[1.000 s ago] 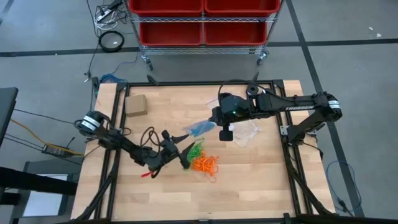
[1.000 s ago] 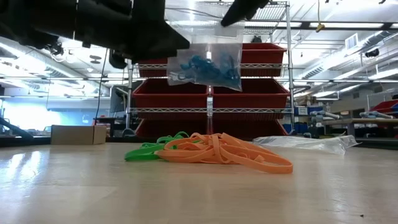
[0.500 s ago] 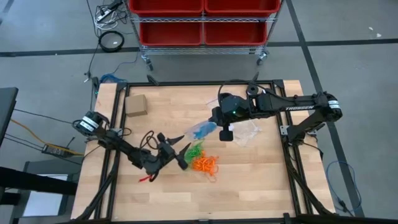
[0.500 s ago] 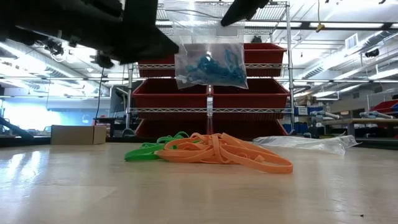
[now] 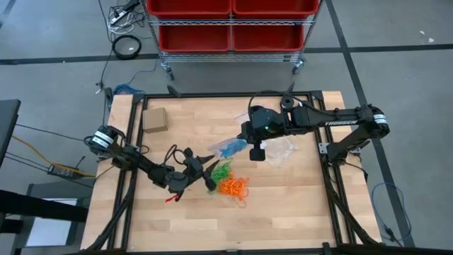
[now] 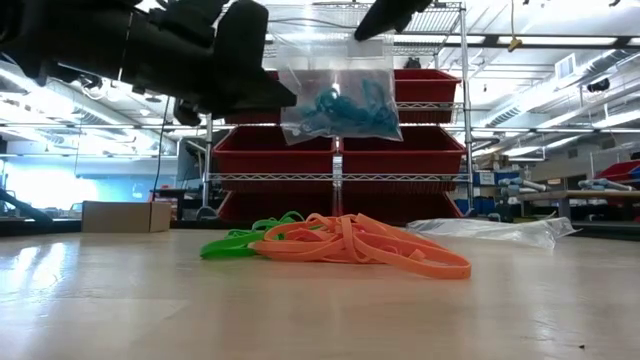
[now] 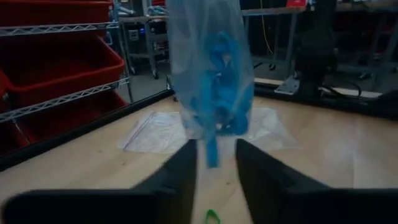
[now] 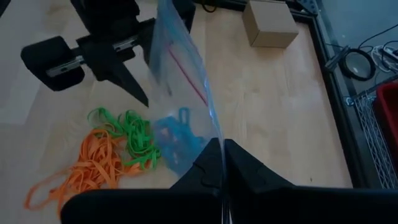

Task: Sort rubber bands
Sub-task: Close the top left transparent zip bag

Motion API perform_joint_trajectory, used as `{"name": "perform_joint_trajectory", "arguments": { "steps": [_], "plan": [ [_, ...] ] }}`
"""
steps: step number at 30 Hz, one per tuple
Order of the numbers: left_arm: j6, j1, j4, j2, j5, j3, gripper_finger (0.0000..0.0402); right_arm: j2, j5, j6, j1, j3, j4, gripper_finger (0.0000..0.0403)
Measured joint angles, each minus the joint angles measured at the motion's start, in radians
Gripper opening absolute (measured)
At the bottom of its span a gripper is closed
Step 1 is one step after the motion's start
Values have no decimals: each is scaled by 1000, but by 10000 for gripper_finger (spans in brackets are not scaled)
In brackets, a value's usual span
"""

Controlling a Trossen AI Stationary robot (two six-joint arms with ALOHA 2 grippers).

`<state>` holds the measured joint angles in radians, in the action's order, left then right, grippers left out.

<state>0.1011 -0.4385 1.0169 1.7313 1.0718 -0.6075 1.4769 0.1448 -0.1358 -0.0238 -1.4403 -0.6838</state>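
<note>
Bands are light, floppy, tangle-prone; green bands (image 5: pixel 224 171) and orange bands (image 5: pixel 233 187) heaped mid-table, blue bands (image 6: pixel 340 105) in bag (image 5: pixel 228 147). Right gripper (image 8: pixel 222 155) pinched shut on bag edge, bag hanging above pile. Left gripper (image 7: pixel 214 158) near bag bottom, fingers narrowly apart, blue strip between, contact unclear. Best pinch one loop at pile edge. Bag mouth hidden; band count unreadable

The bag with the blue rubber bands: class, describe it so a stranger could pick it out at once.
Start at the wooden table and find the right gripper above its middle. Hanging from it is a clear plastic bag, lifted off the table, with blue rubber bands inside. The other clear bag lies flat and empty on the table; the green and orange bands lie loose.
</note>
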Motion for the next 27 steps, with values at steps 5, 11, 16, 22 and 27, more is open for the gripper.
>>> {"name": "perform_joint_trajectory", "arguments": {
  "steps": [5, 11, 16, 22, 27],
  "plan": [
    [6, 6, 3, 0, -11, 37, 8, -3, -2, 0, 0, 0, 36, 0],
    [141, 15, 87, 1, 8, 135, 3, -43, 5, 1, 8, -2, 70, 0],
    [31, 14, 304, 0, -10, 167, 10, -43, -18, 10, 14, -2, 57, 0],
    [-227, 11, 555, -1, -31, 167, 94, -40, -19, 11, 13, -2, 55, 0],
    [-231, 31, 555, -10, -101, 157, 180, -40, -19, 11, 13, -2, 55, 0]
  ]
}}
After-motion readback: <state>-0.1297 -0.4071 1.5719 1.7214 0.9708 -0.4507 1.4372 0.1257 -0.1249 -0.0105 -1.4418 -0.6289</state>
